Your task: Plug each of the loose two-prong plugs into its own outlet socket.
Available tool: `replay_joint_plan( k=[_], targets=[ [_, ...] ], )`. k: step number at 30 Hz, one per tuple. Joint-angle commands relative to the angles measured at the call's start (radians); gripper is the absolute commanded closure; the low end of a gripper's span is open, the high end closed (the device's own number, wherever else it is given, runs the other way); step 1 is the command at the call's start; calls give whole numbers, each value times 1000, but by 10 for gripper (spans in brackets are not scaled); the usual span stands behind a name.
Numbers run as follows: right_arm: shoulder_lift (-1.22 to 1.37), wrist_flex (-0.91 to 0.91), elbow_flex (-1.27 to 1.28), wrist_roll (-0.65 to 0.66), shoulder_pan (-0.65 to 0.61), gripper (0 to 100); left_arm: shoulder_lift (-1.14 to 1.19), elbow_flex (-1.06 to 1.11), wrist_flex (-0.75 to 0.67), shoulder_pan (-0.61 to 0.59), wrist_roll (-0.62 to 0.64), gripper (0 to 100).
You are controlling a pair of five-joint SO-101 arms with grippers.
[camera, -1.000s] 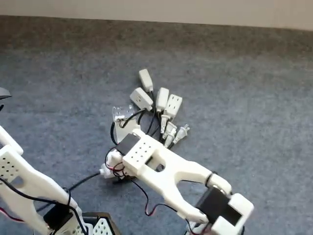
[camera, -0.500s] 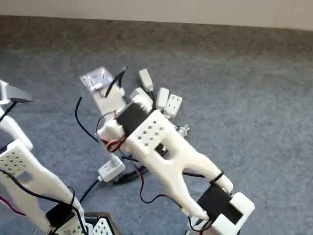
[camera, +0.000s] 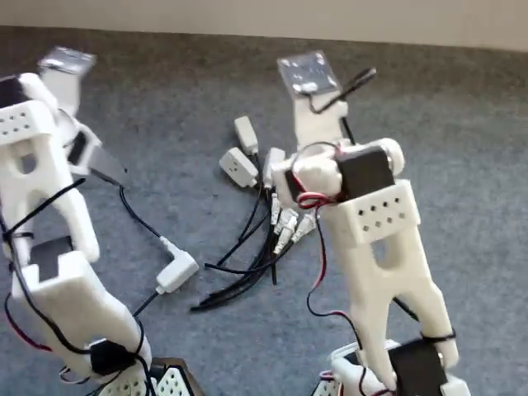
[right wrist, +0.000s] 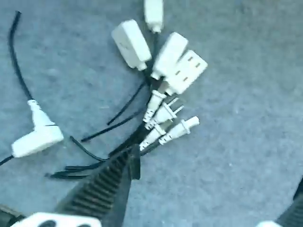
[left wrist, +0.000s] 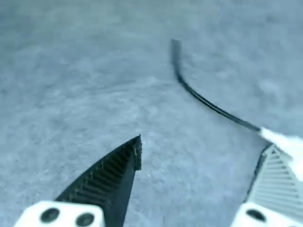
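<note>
Small white plastic two-prong plugs (right wrist: 168, 124) on thin black cords (right wrist: 127, 103) lie bunched beside white block sockets (right wrist: 185, 72) on the grey carpeted bench (camera: 462, 148), likely light and rigid, best pinched across their bodies, while left tool (left wrist: 203, 147) and right tool (right wrist: 214, 182) both gape wide, empty.

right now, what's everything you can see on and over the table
outlet sockets: four, white, clustered mid-table on the far side
two-prong plugs: four, white, fanned out just in front of the sockets, none of these plugged in
another outlet socket, with a plug in it: one, white, lying apart toward the left arm
cords: several, black, trailing from the cluster toward the arms
table: one, grey, carpet-like
left claw: one, black and white, open over bare table
right claw: one, open above the plugs
</note>
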Motion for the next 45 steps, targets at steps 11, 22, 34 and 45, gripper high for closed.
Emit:
replay_joint_plan(
  k=[11, 22, 34, 45],
  targets=[
    [-596, -671, 1216, 135, 189, 967, -639, 1007, -178, 403, -273, 771],
    [-659, -676, 1345, 172, 199, 967, -667, 1310, -459, 512, -269, 771],
    [-664, -679, 1346, 172, 199, 967, -667, 1411, -588, 490, -275, 857],
    [-659, -710, 1349, 172, 199, 967, -667, 1291, -586, 317, -311, 966]
  ],
)
